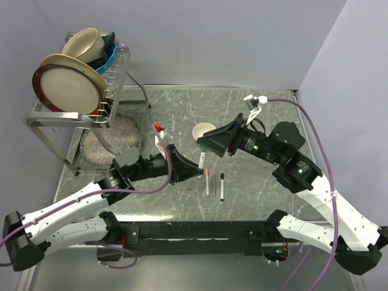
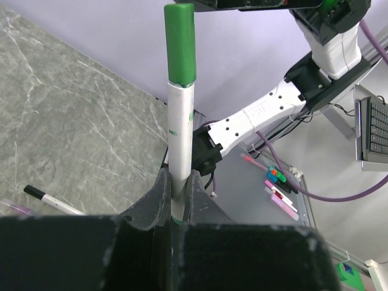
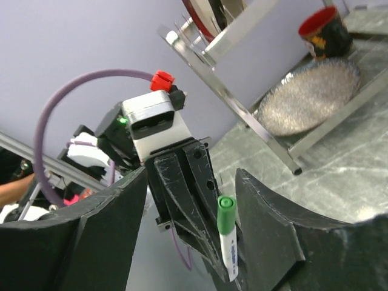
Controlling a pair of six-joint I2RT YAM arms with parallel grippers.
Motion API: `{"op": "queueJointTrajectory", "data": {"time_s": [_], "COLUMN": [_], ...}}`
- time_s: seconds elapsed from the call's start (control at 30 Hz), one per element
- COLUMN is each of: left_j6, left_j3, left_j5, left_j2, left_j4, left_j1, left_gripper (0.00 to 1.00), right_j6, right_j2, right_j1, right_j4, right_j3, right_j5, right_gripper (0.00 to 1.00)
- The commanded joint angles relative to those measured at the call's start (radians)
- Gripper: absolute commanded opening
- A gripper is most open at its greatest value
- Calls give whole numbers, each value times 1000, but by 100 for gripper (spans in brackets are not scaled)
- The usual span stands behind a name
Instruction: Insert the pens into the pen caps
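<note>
Left wrist cam: left tool (image 2: 176, 185) is clamping the green-capped pen (image 2: 180, 127) by its barrel (right tool (image 3: 193, 182) is sitting spread apart).

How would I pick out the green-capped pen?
Start at the grey marble-patterned table, then the left arm's black gripper near its middle. The white-barrelled pen with the green cap is clamped in it, while the other pens lie flat on the table.

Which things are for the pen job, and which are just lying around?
For the job: green-capped pen in the left gripper, black-tipped pen, reddish pen.
Just lying about: dish rack, plates, cream bowl, glittery dish.
</note>
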Motion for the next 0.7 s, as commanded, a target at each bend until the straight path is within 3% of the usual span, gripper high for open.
{"op": "queueJointTrajectory", "data": {"time_s": [0.0, 0.33, 0.67], "left_j6": [30, 38, 38], "left_j3": [5, -14, -10], "left_j5": [22, 2, -2], "left_j2": [-27, -79, -92], "left_j4": [2, -14, -15], "left_j1": [-1, -1, 1], "left_gripper": [1, 1, 1], "right_j6": [-59, -85, -92], "right_j2": [32, 52, 61], "right_j1": [60, 141, 163], "right_j4": [-28, -54, -62], "right_j3": [86, 97, 94], "right_j5": [62, 168, 183], "right_gripper": [65, 53, 54]}}
